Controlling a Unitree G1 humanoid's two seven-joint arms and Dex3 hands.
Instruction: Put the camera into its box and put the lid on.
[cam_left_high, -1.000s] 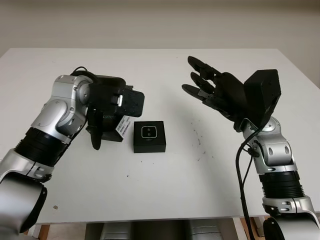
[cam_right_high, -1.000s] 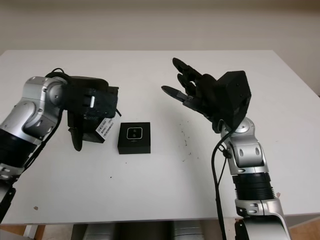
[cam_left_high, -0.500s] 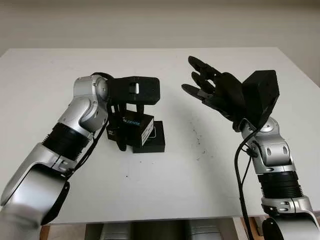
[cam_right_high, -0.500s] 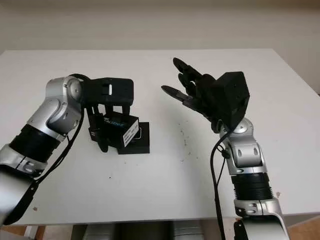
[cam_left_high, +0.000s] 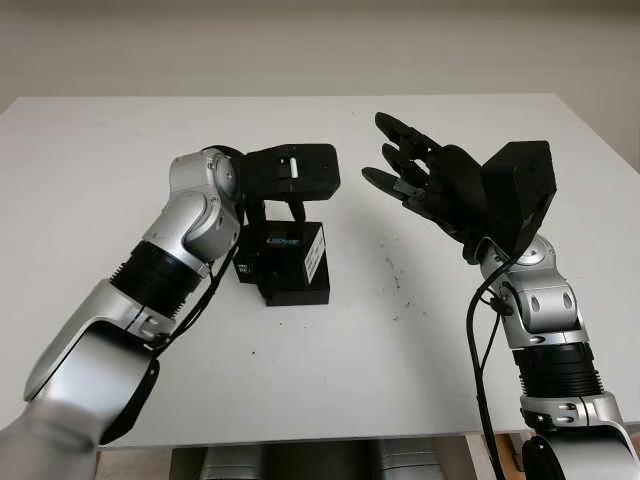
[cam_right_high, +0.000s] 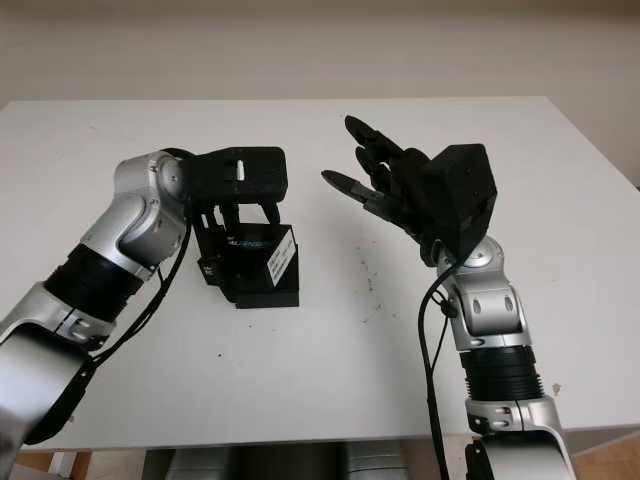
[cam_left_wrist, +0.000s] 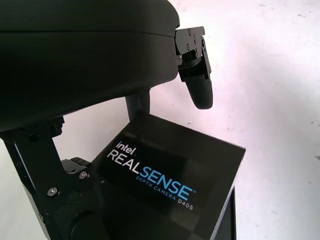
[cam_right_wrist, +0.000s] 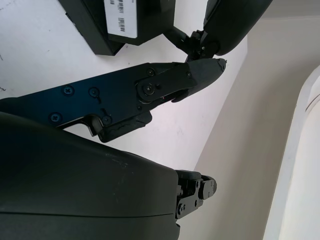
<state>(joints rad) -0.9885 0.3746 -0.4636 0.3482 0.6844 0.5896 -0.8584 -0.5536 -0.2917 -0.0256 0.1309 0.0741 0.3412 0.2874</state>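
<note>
My left hand (cam_left_high: 272, 212) is shut on the black box lid (cam_left_high: 288, 250), which is printed "RealSense" (cam_left_wrist: 160, 175) and has a white label on its side (cam_right_high: 282, 253). The lid sits tilted over the black box base (cam_left_high: 302, 291) in the middle of the white table (cam_left_high: 330, 370). Only the near edge of the base shows beneath it. The camera inside the box is hidden by the lid. My right hand (cam_left_high: 405, 170) is open and raised above the table, to the right of the box. The lid (cam_right_wrist: 125, 20) appears past its fingers (cam_right_wrist: 165, 82) in the right wrist view.
A few small dark specks (cam_left_high: 397, 280) mark the table right of the box. The table's far edge (cam_left_high: 300, 98) meets a pale wall, and its right edge (cam_left_high: 600, 130) lies beyond my right arm.
My left hand has carried the lid rightward from beside the box to over it, covering the camera that showed in the open box. The right hand has not moved.
</note>
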